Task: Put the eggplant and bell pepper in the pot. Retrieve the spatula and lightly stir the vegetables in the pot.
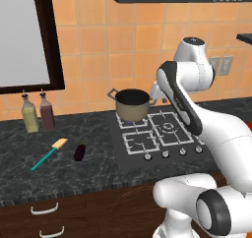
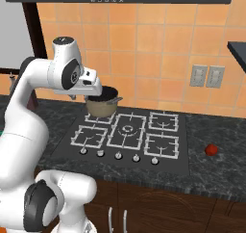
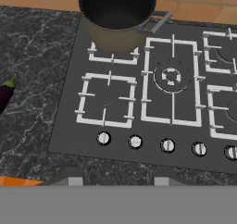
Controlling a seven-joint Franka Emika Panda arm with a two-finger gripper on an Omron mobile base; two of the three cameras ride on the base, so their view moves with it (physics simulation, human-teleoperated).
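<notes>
The eggplant (image 1: 79, 152) lies on the dark stone counter (image 1: 59, 170) left of the stove (image 1: 157, 136), with the spatula (image 1: 49, 154) just beside it, blade toward the wall; both sit apart from the pot (image 1: 132, 104), so nothing has gone in yet, judging by its dark, bare inside. The pot stands on the stove's back left burner, ready to receive them. A small red thing, maybe the pepper (image 2: 211, 150), rests on the counter well to the right of the stove. The gripper (image 3: 118, 180) hovers above the stove's front knobs, holding nothing; whether its fingers are parted I cannot tell. Two bottles (image 1: 39, 113) stand against the orange tiled wall.
</notes>
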